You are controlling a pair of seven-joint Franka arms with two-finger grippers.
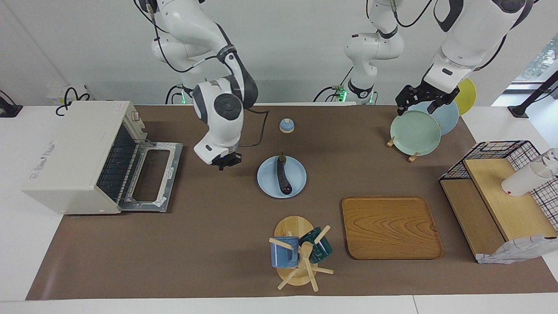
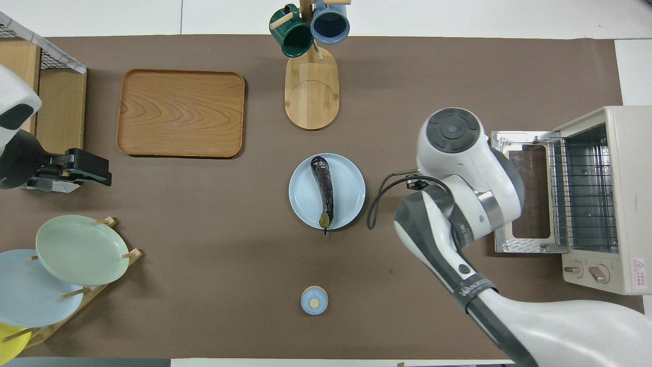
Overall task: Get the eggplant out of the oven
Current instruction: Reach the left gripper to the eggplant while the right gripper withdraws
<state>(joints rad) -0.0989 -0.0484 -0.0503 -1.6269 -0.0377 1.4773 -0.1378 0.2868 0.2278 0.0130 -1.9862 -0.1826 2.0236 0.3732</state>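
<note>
The eggplant point(image 1: 283, 174) point(image 2: 324, 188) lies on a light blue plate point(image 1: 268, 174) point(image 2: 351, 188) at the middle of the mat, its stem end toward the robots. The cream-white oven point(image 1: 69, 152) point(image 2: 626, 204) stands at the right arm's end, its door point(image 1: 174, 174) point(image 2: 509, 244) folded down flat; only bare wire rack shows inside. My right gripper point(image 1: 226, 162) hangs low over the mat between the oven door and the plate, apart from the eggplant; the arm hides it in the overhead view. My left gripper point(image 1: 425, 102) point(image 2: 86, 171) waits open above the plate rack.
A wooden tray point(image 1: 390, 226) and a mug tree point(image 1: 296, 253) with two mugs lie farther from the robots than the plate. A plate rack point(image 1: 414, 133), a small blue bell point(image 1: 286, 125) and a wire-and-wood shelf point(image 1: 492, 196) with a white cup also stand here.
</note>
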